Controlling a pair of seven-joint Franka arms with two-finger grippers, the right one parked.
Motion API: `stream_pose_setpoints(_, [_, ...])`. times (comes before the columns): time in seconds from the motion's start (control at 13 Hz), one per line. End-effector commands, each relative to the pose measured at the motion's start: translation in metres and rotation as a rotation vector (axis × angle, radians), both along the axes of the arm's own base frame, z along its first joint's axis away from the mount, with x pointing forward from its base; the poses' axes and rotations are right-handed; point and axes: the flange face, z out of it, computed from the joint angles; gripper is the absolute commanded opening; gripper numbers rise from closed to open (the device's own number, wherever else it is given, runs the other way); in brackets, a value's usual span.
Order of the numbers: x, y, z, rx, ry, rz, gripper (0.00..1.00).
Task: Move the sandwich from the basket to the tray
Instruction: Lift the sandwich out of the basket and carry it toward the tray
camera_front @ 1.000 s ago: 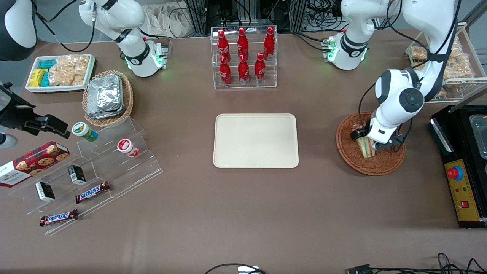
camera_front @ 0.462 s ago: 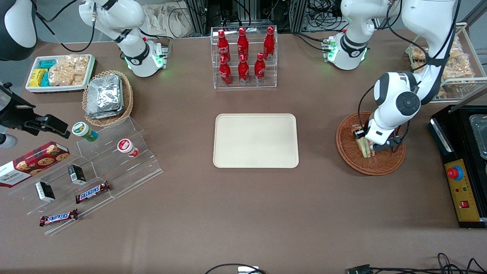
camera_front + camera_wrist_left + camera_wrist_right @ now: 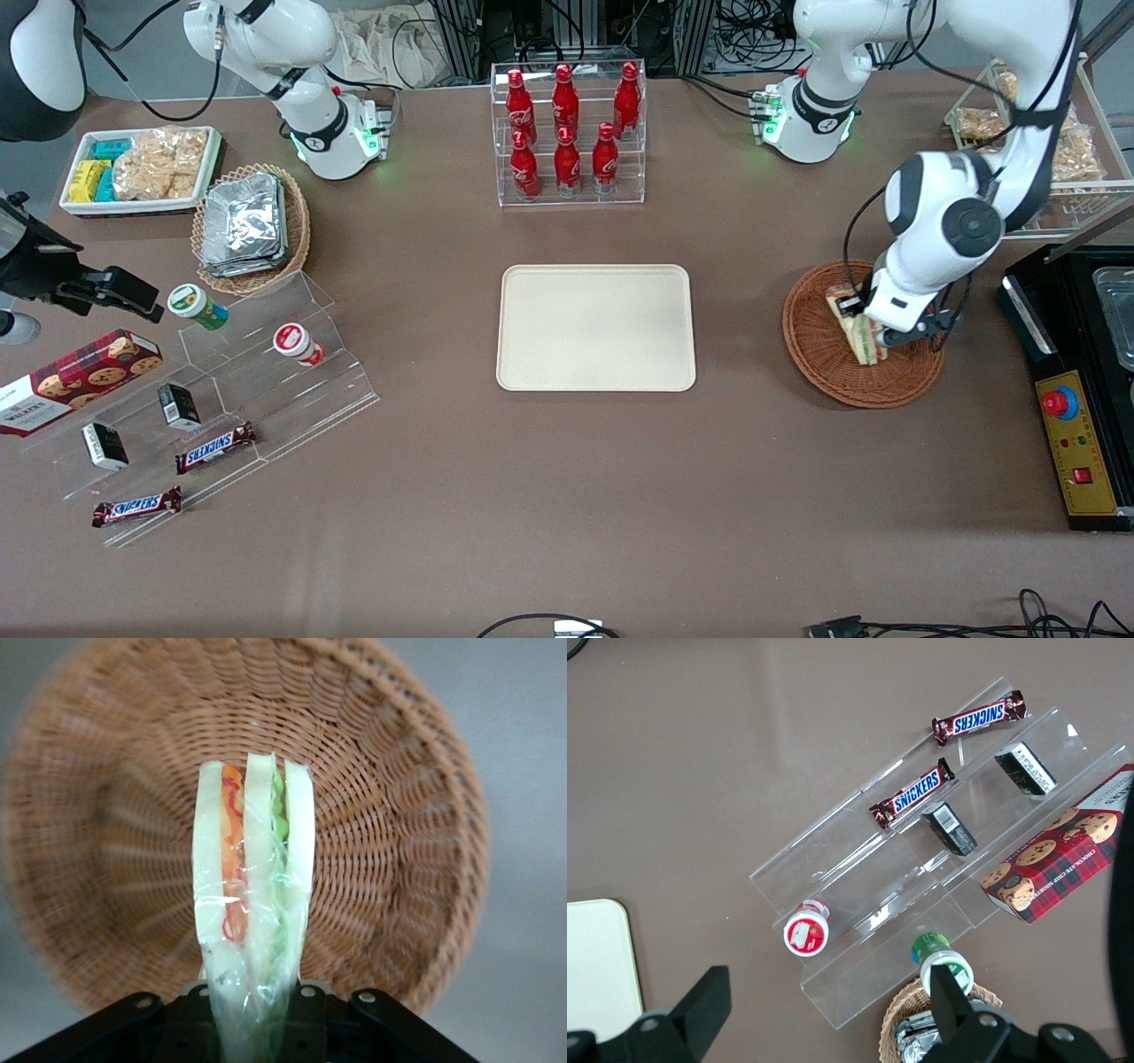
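The clear-wrapped sandwich, white bread with orange-red and green filling, is held edge-on in my left gripper, which is shut on its lower end. It is still inside the reddish-brown wicker basket. From the front, the gripper and the sandwich are at the basket, under the arm's white wrist. The cream-beige tray lies bare at the table's middle, well toward the parked arm from the basket.
A clear rack of red bottles stands farther from the camera than the tray. A black machine with a red button sits beside the basket at the working arm's end. A tan basket of foil packets and an acrylic snack stand lie toward the parked arm's end.
The arm's gripper has closed on the sandwich, which is still in the basket.
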Motion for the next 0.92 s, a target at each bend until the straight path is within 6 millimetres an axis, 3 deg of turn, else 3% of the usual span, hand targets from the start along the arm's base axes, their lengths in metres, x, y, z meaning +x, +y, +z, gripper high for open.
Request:
stream_pose_setpoints(0.0, [0.002,0.001,0.116,0.019,-0.028,-0.065,0.04])
stream_pose_setpoints(0.23, [0.022,-0.015,0.235,0.001,0.012,-0.086,0.04])
stream_pose_setpoints(0.38, [0.018,-0.026,0.287,-0.099,0.008,-0.155,0.04])
stream_pose_setpoints(0.46, [0.017,-0.035,0.301,-0.107,0.011,-0.193,0.04])
stream_pose_setpoints(0.62, [0.008,-0.089,0.321,-0.099,-0.004,-0.304,0.05])
stream_pose_setpoints(0.85, [-0.013,-0.201,0.325,-0.088,-0.017,-0.394,0.05])
